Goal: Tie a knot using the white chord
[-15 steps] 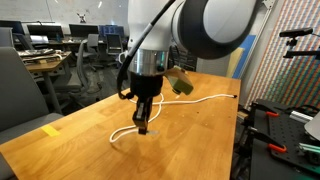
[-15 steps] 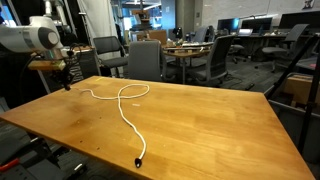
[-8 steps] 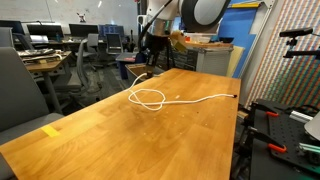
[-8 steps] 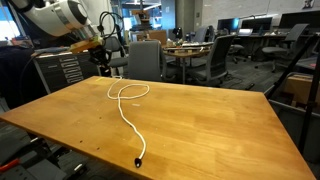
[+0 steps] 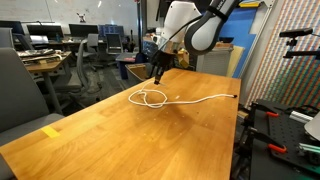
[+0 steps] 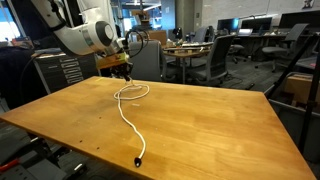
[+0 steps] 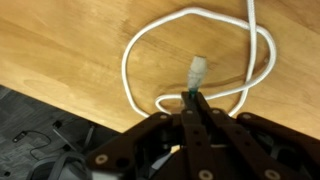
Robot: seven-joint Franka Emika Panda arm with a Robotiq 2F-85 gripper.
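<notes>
The white chord (image 5: 150, 98) lies on the wooden table (image 5: 120, 140) in a loop near the far edge. Its long tail runs to a dark tip (image 6: 138, 160) near the front edge in an exterior view. My gripper (image 5: 155, 72) hangs just above the loop in both exterior views (image 6: 119, 68). In the wrist view the jaws (image 7: 192, 100) are shut on the chord's other end, and its short tip (image 7: 198, 68) sticks out past the fingertips inside the loop (image 7: 130, 60).
Office chairs (image 6: 145, 58) and desks stand behind the table's far edge. A grey chair (image 5: 20, 90) is at one side and a rack with tools (image 5: 285, 130) at the other. The table edge (image 7: 60, 105) is close under the gripper.
My gripper has carried the chord's end from low over the table up toward the far edge, then over the loop. The loop has stayed nearly in place.
</notes>
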